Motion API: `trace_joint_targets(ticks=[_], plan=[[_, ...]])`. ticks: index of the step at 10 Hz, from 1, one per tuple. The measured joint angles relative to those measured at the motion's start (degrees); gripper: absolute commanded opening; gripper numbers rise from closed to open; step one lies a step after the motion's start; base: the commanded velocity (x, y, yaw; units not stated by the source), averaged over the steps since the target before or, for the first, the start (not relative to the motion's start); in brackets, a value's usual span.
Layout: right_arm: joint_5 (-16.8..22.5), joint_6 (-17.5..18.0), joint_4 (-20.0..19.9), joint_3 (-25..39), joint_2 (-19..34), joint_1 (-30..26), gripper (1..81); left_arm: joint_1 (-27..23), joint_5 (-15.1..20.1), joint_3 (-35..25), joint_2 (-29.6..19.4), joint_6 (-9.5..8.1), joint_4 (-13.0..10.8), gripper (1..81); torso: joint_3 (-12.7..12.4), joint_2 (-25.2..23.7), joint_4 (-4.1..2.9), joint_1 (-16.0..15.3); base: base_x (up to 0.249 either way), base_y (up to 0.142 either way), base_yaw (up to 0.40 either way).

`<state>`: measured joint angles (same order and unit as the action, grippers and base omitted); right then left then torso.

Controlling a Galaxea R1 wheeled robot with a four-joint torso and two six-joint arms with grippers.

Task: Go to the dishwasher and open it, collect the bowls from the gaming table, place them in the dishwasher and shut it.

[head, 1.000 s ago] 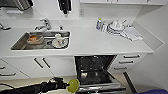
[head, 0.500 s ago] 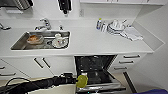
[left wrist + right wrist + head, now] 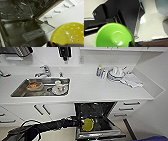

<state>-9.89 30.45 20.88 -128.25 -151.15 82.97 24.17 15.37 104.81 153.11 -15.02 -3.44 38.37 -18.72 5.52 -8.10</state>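
While the dishwasher [image 3: 96, 112] gapes, left hand [image 3: 80, 122] grips yellow bowl [image 3: 88, 124].

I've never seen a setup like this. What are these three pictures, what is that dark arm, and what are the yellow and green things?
They come from one robot with three cameras. The head view looks down at a kitchen: a white counter with a sink holding dishes, and below it the open dishwasher. The dark limb is the robot's left arm, holding a yellow bowl over the lowered dishwasher door. The left wrist camera rides on that arm, so the bowl looks large there. The right wrist camera shows a bright green bowl, apparently carried by the other arm, above a pale floor.
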Motion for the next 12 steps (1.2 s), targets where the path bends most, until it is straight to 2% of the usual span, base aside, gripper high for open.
trace_joint_targets(ticks=[4, 5, 6, 10, 12], plan=[[0.0, 0.0, 0.0, 0.1, -0.1, 0.0, 1.0, -0.8, 0.8, 1.4, 3.7, -0.05, 0.0, 1.0, 0.0, 0.0, 0.00, 0.0, 0.000, 0.000, 0.000], [0.0, 0.0, 0.0, 0.1, -0.3, 0.0, 1.0, -1.5, 0.7, 1.4, 4.6, -0.77, 0.0, 1.0, 0.0, 0.0, 0.00, 0.0, 0.000, 0.000, 0.000], [0.0, 0.0, 0.0, 0.1, -0.5, 0.0, 1.0, -2.0, 0.7, 1.4, 5.0, -1.32, -0.1, 81.1, 0.0, 0.0, 0.00, 0.0, 0.000, 0.000, 0.000], [-0.1, 0.0, 0.0, 0.1, -0.5, -0.1, 1.0, -1.7, 0.4, 1.4, 4.5, -1.62, 0.2, 81.1, 0.0, 0.0, 0.00, 0.0, 0.000, 0.000, 0.000], [0.0, 0.3, 0.0, 0.2, -0.5, -0.2, 1.0, 0.0, 0.3, 0.3, 2.7, -1.60, 0.2, 81.1, 0.0, 0.0, 0.00, 0.0, 0.000, 0.000, 0.000]])
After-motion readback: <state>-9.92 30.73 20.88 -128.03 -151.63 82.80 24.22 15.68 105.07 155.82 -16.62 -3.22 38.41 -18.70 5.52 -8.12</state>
